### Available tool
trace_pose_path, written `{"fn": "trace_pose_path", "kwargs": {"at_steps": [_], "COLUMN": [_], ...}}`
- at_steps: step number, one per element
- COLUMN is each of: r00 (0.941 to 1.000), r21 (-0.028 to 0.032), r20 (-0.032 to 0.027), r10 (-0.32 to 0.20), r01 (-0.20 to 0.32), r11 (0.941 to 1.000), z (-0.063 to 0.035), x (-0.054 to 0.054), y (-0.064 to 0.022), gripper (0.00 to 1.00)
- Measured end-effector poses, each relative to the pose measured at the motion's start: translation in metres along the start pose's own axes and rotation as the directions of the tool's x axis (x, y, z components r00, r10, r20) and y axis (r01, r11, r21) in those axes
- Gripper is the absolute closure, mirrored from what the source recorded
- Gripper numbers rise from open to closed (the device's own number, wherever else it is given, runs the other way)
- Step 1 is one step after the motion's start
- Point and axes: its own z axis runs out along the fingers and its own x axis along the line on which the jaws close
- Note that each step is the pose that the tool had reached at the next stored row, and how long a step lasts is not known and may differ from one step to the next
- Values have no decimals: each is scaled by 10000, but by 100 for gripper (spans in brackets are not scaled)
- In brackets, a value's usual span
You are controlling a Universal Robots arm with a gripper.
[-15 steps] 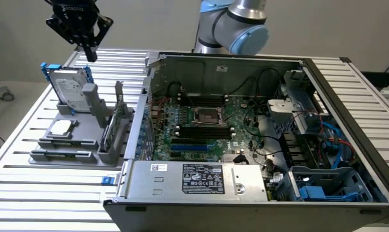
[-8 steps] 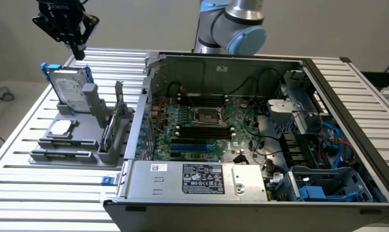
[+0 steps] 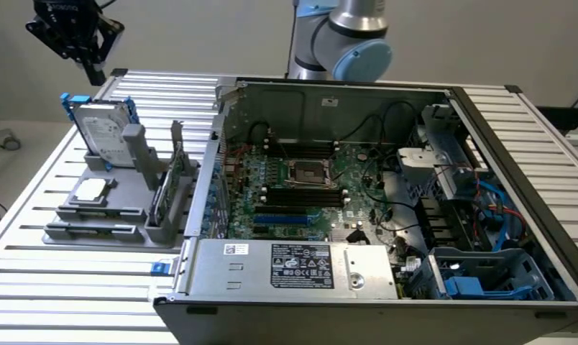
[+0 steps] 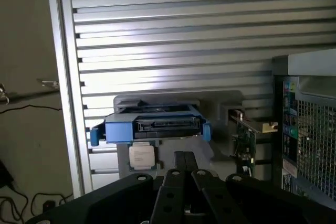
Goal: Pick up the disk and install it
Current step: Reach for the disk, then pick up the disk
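1. Fingers [image 4: 180, 163] of the black robot gripper [image 3: 94, 70] are pressed tight together, with nothing held between them.
2. Gripper hangs in the air above the far corner of the silver slatted aluminium table [image 3: 68, 287], on the exterior view's left, clear of everything on it.
3. Flat rectangular silver-grey metal disk [image 3: 105, 129], with a white label and blue plastic rails, stands upright on its edge in a grey plastic holder [image 3: 93, 233]. It is near the table's edge on the exterior view's left, below the gripper and apart from it.
4. Small square silver processor chip [image 3: 90, 188] lies flat on the same holder, just in front of the disk.
5. Thin green circuit card [image 3: 166, 190] stands on edge in the holder, between the disk and the computer.
6. Large open grey metal computer case [image 3: 308, 97] lies on its side across the middle of the table, its green motherboard [image 3: 356, 169] exposed.
7. Grey robot arm [image 3: 351, 36] with a light blue joint rises at the table's far edge, behind the case.
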Motion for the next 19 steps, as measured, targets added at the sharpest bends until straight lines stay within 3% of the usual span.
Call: {"fn": "trace_pose_path", "kwargs": {"at_steps": [6,8,19], "r00": [10000,9999,9999], "r21": [46,54,55], "r20": [-52,-114,-134], "r10": [-3,-7,-11], "r01": [3,8,11], "r11": [10000,10000,10000], "z": [9,11,11], "x": [279,341,345], "y": [70,73,73], "gripper": [89,89,89]}}
